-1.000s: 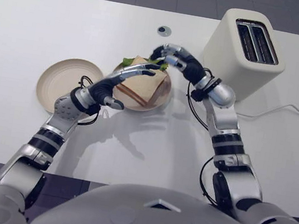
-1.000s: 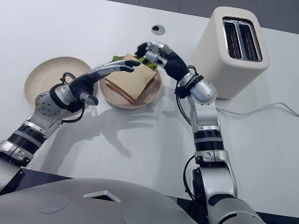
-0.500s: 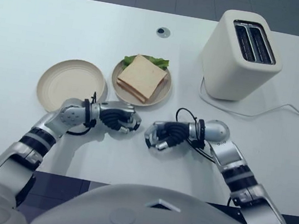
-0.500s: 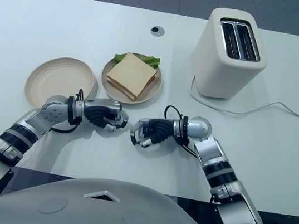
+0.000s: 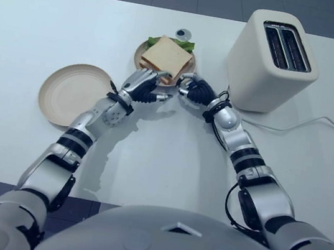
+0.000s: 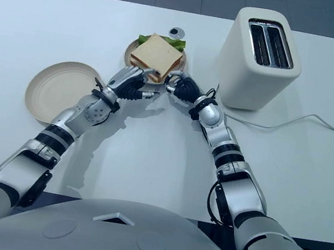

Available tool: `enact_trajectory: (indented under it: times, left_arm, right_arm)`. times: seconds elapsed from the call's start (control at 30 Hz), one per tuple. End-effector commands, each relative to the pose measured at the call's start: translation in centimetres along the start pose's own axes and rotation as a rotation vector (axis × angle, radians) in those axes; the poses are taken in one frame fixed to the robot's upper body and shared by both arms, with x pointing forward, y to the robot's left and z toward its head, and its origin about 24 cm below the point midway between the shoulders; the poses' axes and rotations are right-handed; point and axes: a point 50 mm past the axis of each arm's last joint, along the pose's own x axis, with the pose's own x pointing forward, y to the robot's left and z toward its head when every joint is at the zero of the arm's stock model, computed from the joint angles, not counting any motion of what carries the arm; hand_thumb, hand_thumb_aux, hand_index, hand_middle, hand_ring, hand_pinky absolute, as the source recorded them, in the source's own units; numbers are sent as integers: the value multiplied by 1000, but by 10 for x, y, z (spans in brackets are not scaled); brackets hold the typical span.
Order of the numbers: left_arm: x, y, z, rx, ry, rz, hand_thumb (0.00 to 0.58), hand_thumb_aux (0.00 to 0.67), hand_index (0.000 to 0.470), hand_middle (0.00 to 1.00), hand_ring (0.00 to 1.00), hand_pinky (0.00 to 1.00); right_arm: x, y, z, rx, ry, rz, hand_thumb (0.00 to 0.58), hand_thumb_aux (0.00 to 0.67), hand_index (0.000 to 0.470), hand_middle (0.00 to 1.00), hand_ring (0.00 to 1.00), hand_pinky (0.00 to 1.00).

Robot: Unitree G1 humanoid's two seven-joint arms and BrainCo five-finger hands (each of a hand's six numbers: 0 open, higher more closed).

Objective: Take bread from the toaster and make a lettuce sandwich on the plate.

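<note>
Smooth white table, square sandwich, round plate

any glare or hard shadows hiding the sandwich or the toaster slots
left eye view: sandwich and plate evenly lit, no glare; right eye view: toaster slots too dark to see inside, soft shadow at its base on the table

arms: silver, black bands | left hand, right hand: black palms, silver fingers | wrist cables: black loops

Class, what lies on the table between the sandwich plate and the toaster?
Nothing: only bare white table separates the sandwich plate from the toaster, as both eye views show.
</note>
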Motion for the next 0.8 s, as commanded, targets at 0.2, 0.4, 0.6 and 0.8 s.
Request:
enact_trajectory:
  times: [0.2,0.4,0.6,0.8]
  left_arm:
    - [-17,59,36,-541,-323,437,0,0,0,0,0,0]
    - [-27,65,38,-672,-369,512,0,0,0,0,0,0]
    - [-27,65,37,-650,-366,483,0,0,0,0,0,0]
    - [-26,63,35,-640,-359,470,0,0,0,0,0,0]
  right_arm:
    - [-28,-43,58,207,-452,-398,0,0,0,0,0,0]
    - [-49,-35,64,225,-526,-447,0,0,0,0,0,0]
    - [-48,-28,65,209,-523,-424,0,0,0,0,0,0]
    - [-46,-24,66,203,-520,-408,0,0,0,0,0,0]
